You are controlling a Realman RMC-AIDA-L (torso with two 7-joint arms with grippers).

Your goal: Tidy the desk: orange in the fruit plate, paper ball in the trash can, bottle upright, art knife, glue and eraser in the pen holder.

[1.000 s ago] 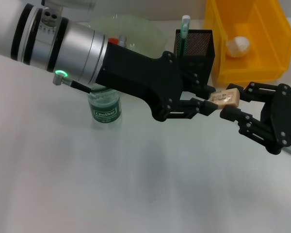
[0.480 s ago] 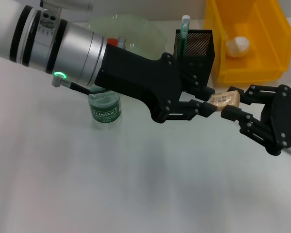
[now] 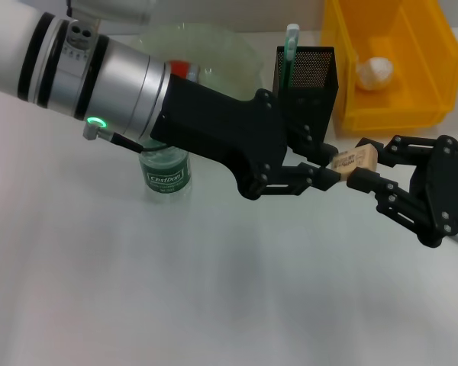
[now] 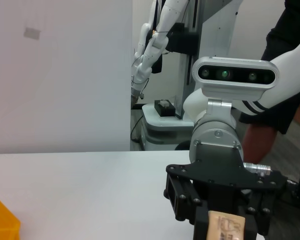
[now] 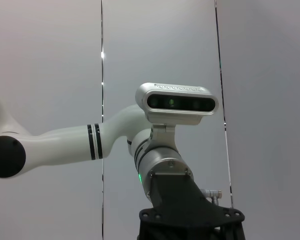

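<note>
Tan-beige eraser suspended above the white worktop, pinched between the fingers of both the left gripper and the right gripper, just in front of the black mesh pen holder. Mint-green art knife upright inside the holder. Paper ball inside the yellow trash can. Bottle upright behind the left arm. Orange mostly hidden in the fruit plate. Eraser also visible in the left wrist view, clamped by the right gripper.
</note>
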